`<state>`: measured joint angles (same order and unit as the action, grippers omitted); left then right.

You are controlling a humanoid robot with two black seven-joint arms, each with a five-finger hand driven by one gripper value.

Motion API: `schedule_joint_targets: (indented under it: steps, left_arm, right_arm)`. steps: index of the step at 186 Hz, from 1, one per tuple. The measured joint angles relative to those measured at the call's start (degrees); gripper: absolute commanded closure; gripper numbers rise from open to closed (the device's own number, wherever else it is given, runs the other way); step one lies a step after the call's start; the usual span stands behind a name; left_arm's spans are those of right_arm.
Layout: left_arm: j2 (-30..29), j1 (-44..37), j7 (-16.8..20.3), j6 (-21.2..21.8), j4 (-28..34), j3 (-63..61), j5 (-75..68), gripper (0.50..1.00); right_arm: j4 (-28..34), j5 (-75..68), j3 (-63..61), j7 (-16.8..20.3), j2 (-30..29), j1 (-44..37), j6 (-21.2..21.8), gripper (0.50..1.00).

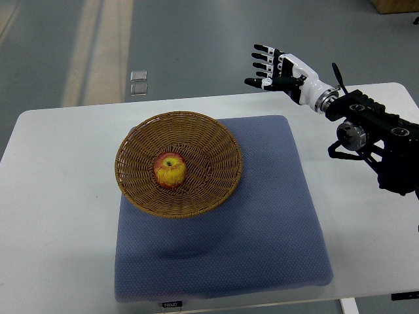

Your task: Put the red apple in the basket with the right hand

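A red and yellow apple lies in the middle of a round wicker basket. The basket rests on the left part of a blue cushion. My right hand hovers high at the back right, beyond the cushion's far edge and well apart from the basket. Its fingers are spread and hold nothing. The black forearm runs off toward the right edge. No left arm shows.
The blue-grey cushion covers the centre of a white table. A small clear item sits on the grey floor behind the table. A wooden box corner shows at the top right.
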<state>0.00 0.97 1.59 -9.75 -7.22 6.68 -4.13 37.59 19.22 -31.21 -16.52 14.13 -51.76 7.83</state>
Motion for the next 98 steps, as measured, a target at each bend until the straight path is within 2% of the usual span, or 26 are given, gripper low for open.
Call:
schedule_joint_targets:
  steps: [29, 60, 98]
  left_arm:
    - [0.00, -0.02, -0.01, 0.00, -0.07, 0.00, 0.00, 0.500]
    - [0.00, 0.02, 0.00, 0.00, -0.08, 0.04, 0.00, 0.500]
    - [0.00, -0.01, -0.01, 0.00, 0.08, 0.17, 0.00, 0.500]
  right_arm:
    - [-0.64, -9.66, 0.00, 0.08, 0.94, 2.56, -3.27, 0.585]
    - [-0.67, -15.99, 0.00, 0.02, 1.88, 4.94, -3.28, 0.583]
    - [-0.63, -17.17, -0.06, -0.25, 2.68, 7.53, -3.28, 0.574]
